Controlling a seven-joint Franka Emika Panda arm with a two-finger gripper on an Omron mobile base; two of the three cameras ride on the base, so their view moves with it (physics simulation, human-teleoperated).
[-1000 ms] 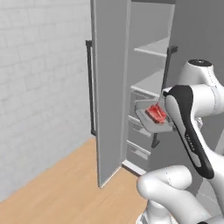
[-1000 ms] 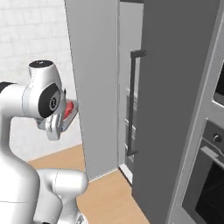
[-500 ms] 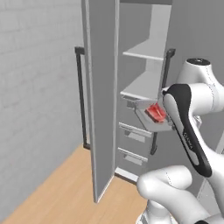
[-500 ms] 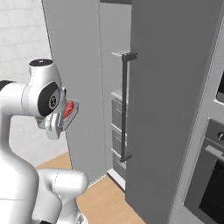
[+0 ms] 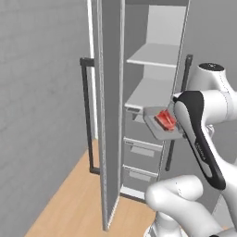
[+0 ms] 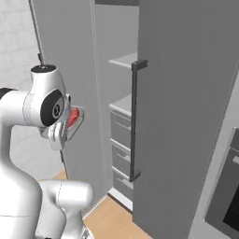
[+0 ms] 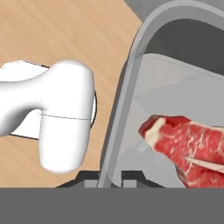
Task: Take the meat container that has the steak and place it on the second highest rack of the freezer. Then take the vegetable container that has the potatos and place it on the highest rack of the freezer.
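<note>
- The tall narrow grey freezer cabinet is standing with its door swung open, so the pale shelves and the grey drawer fronts below them are all showing.
- Inside it, the highest rack, a flat pale grey board, is sitting bare near the top, and the second highest rack, the same kind of board, is lying one level down, right above the drawers.
- The white arm with dark joints is holding the load out in front of the open cabinet.
- The small rectangular light-grey meat container is hanging in the air, not resting on anything, just in front of the second highest rack and looking roughly level with its front edge or a touch lower, hard to say from here.
- The key bit, as I see it: the rack is lying straight ahead, beyond the tray's far edge, so the next move is probably a small lift and a push inward.
- The two-finger claw is clamped together on the tray's near rim, so the tray is sticking out away from the fingers toward the freezer.
- The flat red steak slab with pale streaks is lying inside the tray, off to one side of the gripped rim.
</note>
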